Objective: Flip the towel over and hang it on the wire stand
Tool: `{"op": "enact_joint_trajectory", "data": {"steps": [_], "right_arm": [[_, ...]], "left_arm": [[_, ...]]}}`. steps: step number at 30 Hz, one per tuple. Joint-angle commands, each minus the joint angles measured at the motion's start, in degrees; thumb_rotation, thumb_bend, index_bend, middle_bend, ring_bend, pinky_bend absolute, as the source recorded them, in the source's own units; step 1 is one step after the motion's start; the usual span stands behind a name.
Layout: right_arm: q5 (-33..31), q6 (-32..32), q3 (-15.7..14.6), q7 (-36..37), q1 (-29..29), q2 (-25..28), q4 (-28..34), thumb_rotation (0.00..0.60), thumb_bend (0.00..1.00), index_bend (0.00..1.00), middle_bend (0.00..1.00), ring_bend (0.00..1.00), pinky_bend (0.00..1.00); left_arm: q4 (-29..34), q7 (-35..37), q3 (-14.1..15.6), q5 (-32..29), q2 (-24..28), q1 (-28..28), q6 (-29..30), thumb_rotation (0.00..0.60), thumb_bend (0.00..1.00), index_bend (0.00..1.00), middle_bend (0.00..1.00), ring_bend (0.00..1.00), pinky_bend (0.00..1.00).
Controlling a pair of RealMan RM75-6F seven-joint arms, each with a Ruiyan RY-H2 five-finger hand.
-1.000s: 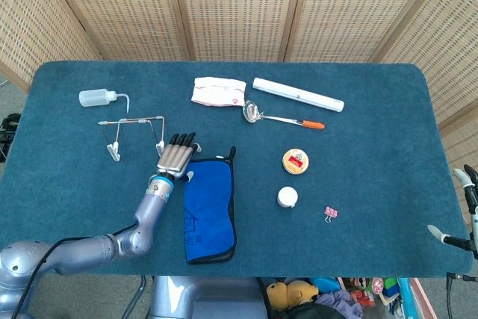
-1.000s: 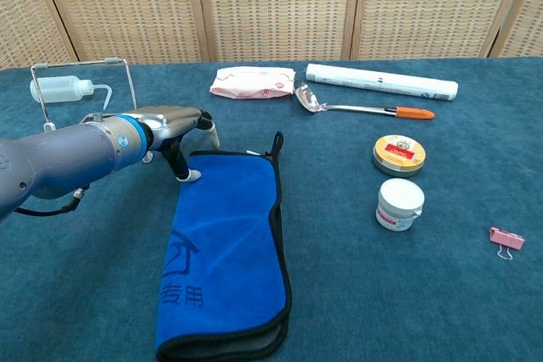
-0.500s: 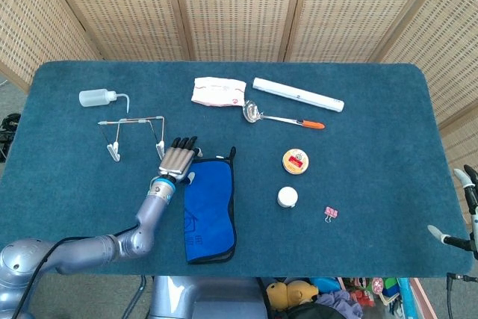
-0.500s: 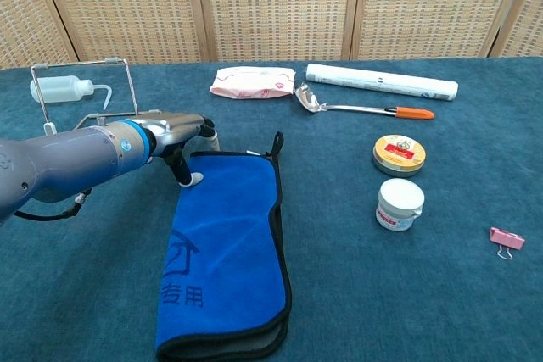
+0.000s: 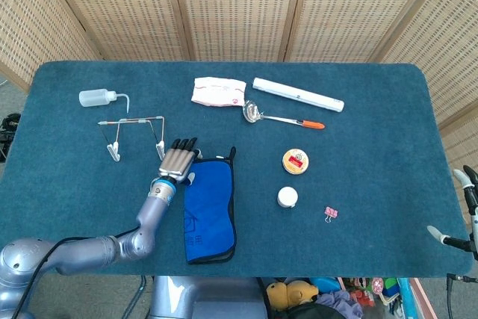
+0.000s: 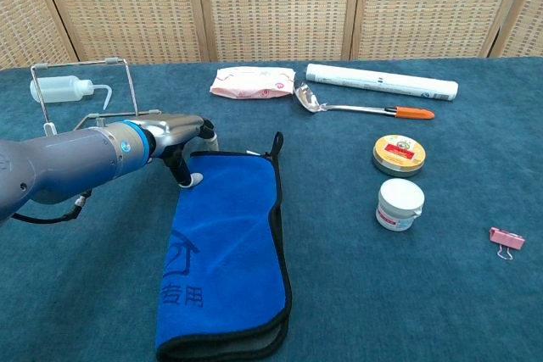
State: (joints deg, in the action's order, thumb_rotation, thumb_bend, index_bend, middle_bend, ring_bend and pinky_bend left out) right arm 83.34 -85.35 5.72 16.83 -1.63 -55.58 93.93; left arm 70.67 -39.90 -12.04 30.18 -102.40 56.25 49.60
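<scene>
Left hand [image 6: 182,136] is seen flat over the far left corner of the towel [image 6: 229,243], fingers extended and slightly apart, a fingertip [image 6: 194,178] pressed at the towel's edge; nothing is held. The right hand is visible only at the right edge of the head view.

The table [image 5: 373,184] is covered in a matted dark teal cloth, judged high in friction.

The towel lies folded lengthwise near the front edge, blue plush with black piping and a hanging loop [image 6: 276,143] at the far end. It is judged light, limp and non-fragile; it will sag and unfold when lifted. A pinch at the far corner or piped edge is recommended.

The wire stand [image 5: 134,134], thin bare metal with pale feet, stands just left of the hand and is judged easily tipped.
</scene>
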Motion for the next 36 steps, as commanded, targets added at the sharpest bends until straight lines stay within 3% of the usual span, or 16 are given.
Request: {"op": "enact_joint_trajectory", "data": {"steps": [1,20,31,36], "right_arm": [[0.0,0.0,0.0,0.0,0.0,0.0,0.0,0.6,0.0,0.0,0.0,0.0,0.0],[0.4,-0.3,-0.2,-0.2,0.1,0.0,0.2,0.6,0.0,0.0,0.0,0.0,0.0],[0.5,-0.4,-0.2,-0.1,0.2,0.1,0.3,0.6,0.0,0.0,0.0,0.0,0.0],[0.6,-0.6,-0.3,0.1,0.2,0.2,0.2,0.6,0.0,0.0,0.0,0.0,0.0]], "left_arm": [[0.2,0.1,0.1,0.2,0.2,-0.1,0.3,0.6,0.36,0.73,0.0,0.0,0.0],[1.8,1.2,0.5,1.6,0.5,-0.3,1.7,0.6,0.36,0.84,0.0,0.0,0.0],[2.3,2.1,0.7,2.9,0.7,-0.6,1.8,0.6,0.68,0.83,0.0,0.0,0.0],[4.2,2.3,0.7,4.9,2.0,-0.6,2.7,0.6,0.75,0.83,0.0,0.0,0.0]]}}
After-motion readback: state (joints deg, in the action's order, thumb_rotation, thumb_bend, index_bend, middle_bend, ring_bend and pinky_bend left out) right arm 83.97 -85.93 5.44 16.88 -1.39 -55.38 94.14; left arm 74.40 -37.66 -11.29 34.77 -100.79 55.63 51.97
